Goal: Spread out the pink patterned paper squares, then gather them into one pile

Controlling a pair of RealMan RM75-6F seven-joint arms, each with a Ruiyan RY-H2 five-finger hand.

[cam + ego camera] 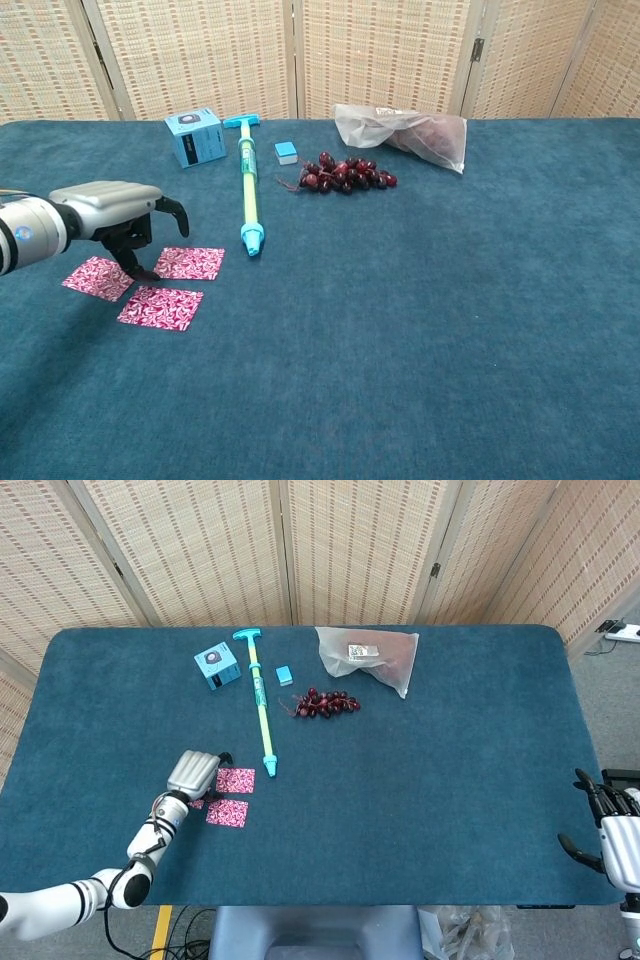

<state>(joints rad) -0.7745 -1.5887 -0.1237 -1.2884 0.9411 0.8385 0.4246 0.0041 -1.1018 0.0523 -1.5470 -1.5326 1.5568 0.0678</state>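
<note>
Three pink patterned paper squares lie flat and apart near the table's front left: a left one point(98, 277), a back one point(189, 263) point(236, 780) and a front one point(160, 307) point(227, 813). My left hand point(118, 212) point(195, 772) hovers over the gap between them, palm down, holding nothing. Its fingertips point(143, 270) point down and only the thumb touches the cloth by the back square's left corner. In the head view the hand hides most of the left square. My right hand point(612, 825) hangs off the table's right edge, fingers spread and empty.
Behind the squares a long teal and yellow-green stick point(248, 178) runs front to back. Further back stand a blue box point(195, 136), a small blue block point(287, 152), a bunch of dark red grapes point(340, 174) and a clear plastic bag point(405, 131).
</note>
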